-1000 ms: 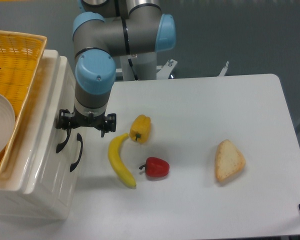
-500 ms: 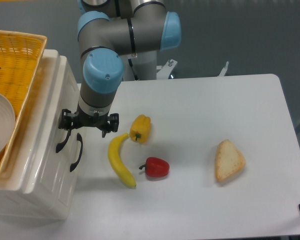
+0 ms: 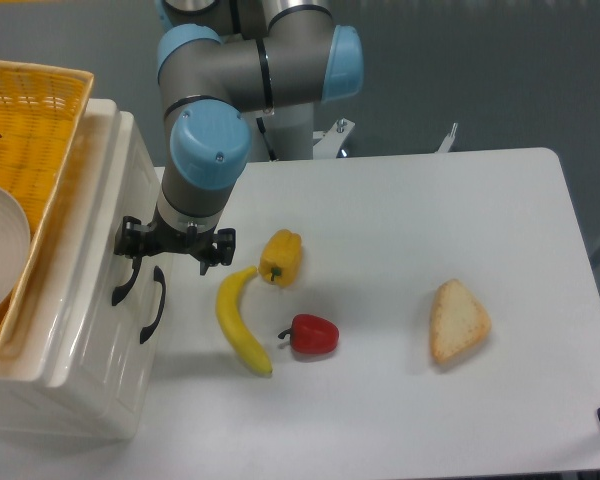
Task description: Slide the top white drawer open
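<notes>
**Tool poised at the handles of the white drawer unit**

The top drawer (image 3: pixel 75 270) sat at the left edge of the desk (image 3: pixel 400 250), its glossy cream front facing the open desk surface. From this overhead view it looked shut or nearly so, flush with the unit. Two curved black handles showed on the front: the upper handle (image 3: pixel 123 285) nearer the unit's top edge, and the lower handle (image 3: pixel 154 305) just beside it. A yellow basket (image 3: pixel 35 110) rested on top of the unit.

The tool (image 3: pixel 175 243) hung directly over the upper ends of the handles, its two fingers spread wide, one toward the drawer front and one toward the desk. It held nothing that could be seen. Whether a finger touched the upper handle could not be told from this angle.

To do the step well, the tool would likely need to hook or close on the upper handle only, keeping clear of the lower one. The pull should then run straight out from the front, across the desk toward the right. A banana (image 3: pixel 238 320) and a yellow pepper (image 3: pixel 281 256) lay near that path, so a short, level pull seemed wise. A red pepper (image 3: pixel 313 334) and a slice of bread (image 3: pixel 458 320) lay farther off.
</notes>
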You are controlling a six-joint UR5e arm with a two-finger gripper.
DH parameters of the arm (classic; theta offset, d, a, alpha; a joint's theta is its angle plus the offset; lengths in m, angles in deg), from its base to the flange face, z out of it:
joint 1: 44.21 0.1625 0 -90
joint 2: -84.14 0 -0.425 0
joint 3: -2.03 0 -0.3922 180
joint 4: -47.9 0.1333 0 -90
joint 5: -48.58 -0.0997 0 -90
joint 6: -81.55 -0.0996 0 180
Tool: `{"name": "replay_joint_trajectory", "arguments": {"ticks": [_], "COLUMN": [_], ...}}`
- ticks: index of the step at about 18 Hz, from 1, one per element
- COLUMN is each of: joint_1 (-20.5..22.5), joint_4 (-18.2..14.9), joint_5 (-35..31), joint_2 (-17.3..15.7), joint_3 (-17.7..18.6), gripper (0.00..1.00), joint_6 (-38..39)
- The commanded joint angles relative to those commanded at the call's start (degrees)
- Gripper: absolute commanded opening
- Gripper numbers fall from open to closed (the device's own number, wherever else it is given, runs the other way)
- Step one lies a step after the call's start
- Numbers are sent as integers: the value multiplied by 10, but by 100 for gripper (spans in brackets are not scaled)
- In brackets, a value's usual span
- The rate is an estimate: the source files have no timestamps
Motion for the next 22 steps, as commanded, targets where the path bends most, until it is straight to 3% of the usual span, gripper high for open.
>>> {"name": "replay_joint_trajectory", "arguments": {"ticks": [22], "joint_1": [-6], "joint_4": [3], "joint_5": [-7], "joint_2": [6], "joint_3": [8], "gripper": [100], "joint_6": [-18]}}
